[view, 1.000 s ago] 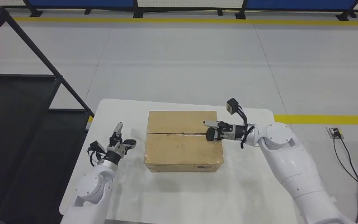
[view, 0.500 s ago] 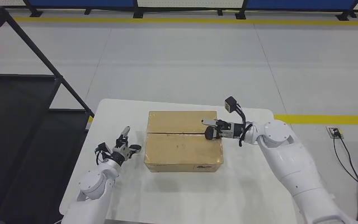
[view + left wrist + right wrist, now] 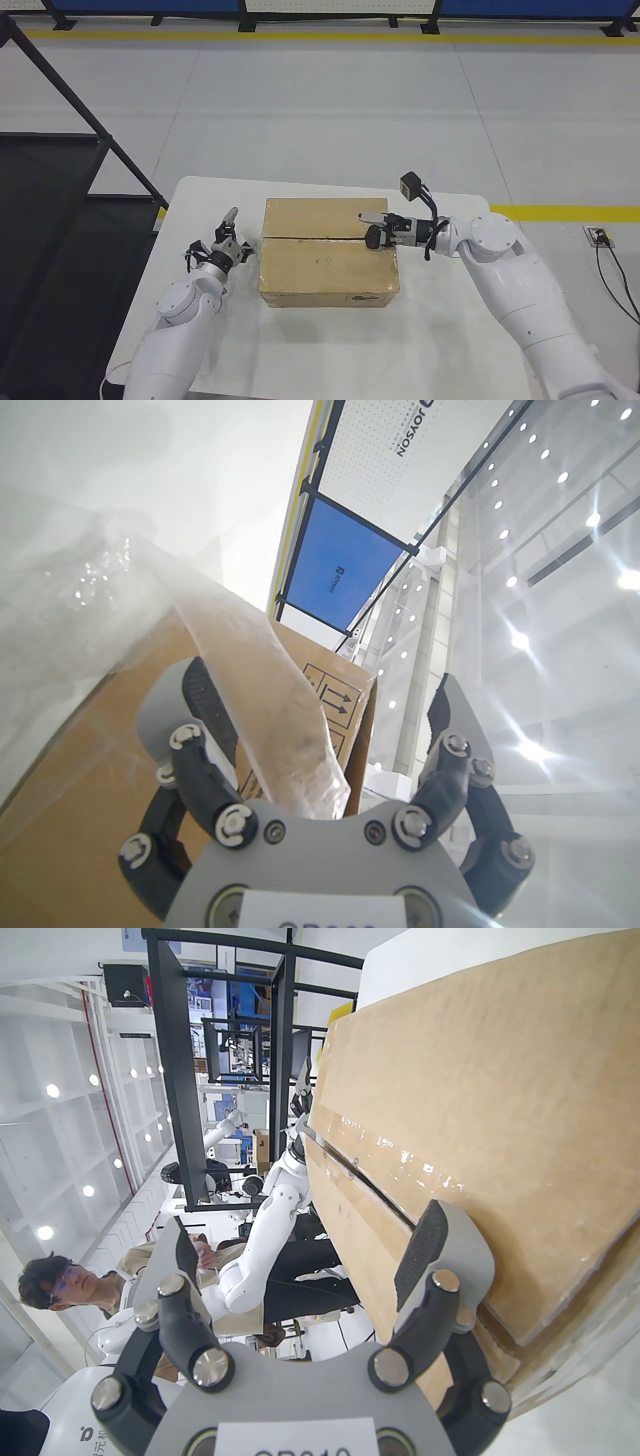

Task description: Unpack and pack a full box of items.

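The left arm has swung in toward the box over the last second. Its end effector (image 3: 228,240) has come from farther out on the white counter (image 3: 440,340) to just beside the box's left end. The right arm has barely shifted.

The closed brown cardboard box (image 3: 325,260) lies flat in the middle of the counter, its two top flaps meeting in a seam that runs along its length.

In the left wrist view, the left end effector (image 3: 320,680) has its fingers spread wide and grips nothing. A loose strip of clear packing tape (image 3: 260,680) hangs from the box (image 3: 75,775) and passes between the fingers, lying close against one pad.

At the far right end of the seam, the right end effector (image 3: 375,228) is also wide open and holds nothing. In the right wrist view (image 3: 305,1218), one finger sits right beside the seam on the box top (image 3: 475,1078), where glossy tape (image 3: 400,1153) runs alongside the open join. Contact cannot be made out.
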### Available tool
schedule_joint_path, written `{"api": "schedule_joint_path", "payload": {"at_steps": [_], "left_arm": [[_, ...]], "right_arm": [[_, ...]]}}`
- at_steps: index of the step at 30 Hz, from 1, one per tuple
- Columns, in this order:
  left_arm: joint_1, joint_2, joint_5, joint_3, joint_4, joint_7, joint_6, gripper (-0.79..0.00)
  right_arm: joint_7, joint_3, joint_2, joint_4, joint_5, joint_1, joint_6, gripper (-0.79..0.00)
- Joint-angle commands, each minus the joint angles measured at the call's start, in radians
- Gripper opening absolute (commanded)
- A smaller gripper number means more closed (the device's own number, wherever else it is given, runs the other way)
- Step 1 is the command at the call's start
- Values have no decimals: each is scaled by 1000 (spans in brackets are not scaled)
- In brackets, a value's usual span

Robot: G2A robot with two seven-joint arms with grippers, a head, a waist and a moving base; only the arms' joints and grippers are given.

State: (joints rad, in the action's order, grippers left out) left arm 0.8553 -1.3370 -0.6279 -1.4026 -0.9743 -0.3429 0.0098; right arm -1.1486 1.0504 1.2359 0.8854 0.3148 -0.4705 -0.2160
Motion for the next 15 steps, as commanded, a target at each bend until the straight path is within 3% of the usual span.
{"api": "schedule_joint_path", "payload": {"at_steps": [1, 7, 15], "left_arm": [[-17, -4, -8, 4, 27, 16, -26, 0], [0, -8, 15, -1, 5, 81, -141, 0], [108, 2, 113, -40, -200, 168, -252, 0]], "right_arm": [[2, 1, -1, 5, -2, -2, 3, 0], [5, 4, -4, 20, -11, -9, 10, 0], [1, -4, -3, 20, -12, -5, 14, 0]]}}
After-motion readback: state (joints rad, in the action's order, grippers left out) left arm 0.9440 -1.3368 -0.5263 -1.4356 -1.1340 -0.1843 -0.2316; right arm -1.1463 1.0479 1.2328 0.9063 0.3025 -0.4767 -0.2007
